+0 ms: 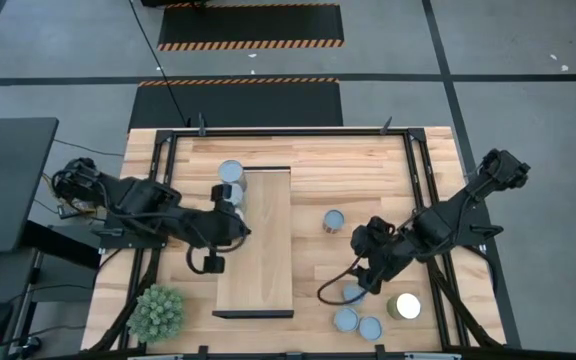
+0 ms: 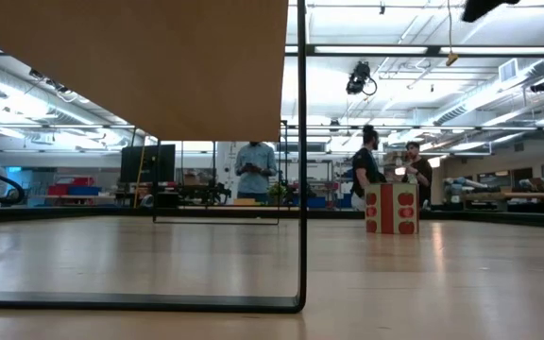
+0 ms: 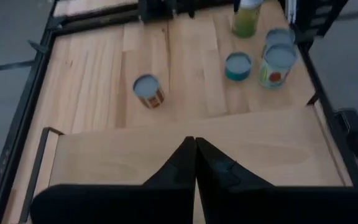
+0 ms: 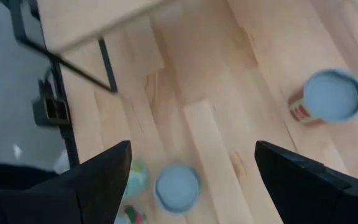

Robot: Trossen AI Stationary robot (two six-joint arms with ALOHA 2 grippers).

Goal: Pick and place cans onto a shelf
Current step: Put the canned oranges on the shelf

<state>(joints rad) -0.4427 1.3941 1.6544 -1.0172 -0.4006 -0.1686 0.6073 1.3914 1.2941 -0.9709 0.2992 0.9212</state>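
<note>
High view places the left gripper (image 1: 236, 228) at the left edge of the shelf (image 1: 258, 262), fingers pressed together and holding nothing. Three cans (image 1: 230, 172) stand on the shelf along that edge, toward the far end. Right gripper (image 1: 360, 285) hangs with fingers spread wide above a cluster of cans (image 1: 346, 319) near the table's front right. One lone can (image 1: 334, 221) stands between shelf and right arm.

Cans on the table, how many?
8 cans: three on the shelf's left edge, one right of it, four near the right hand.
</note>
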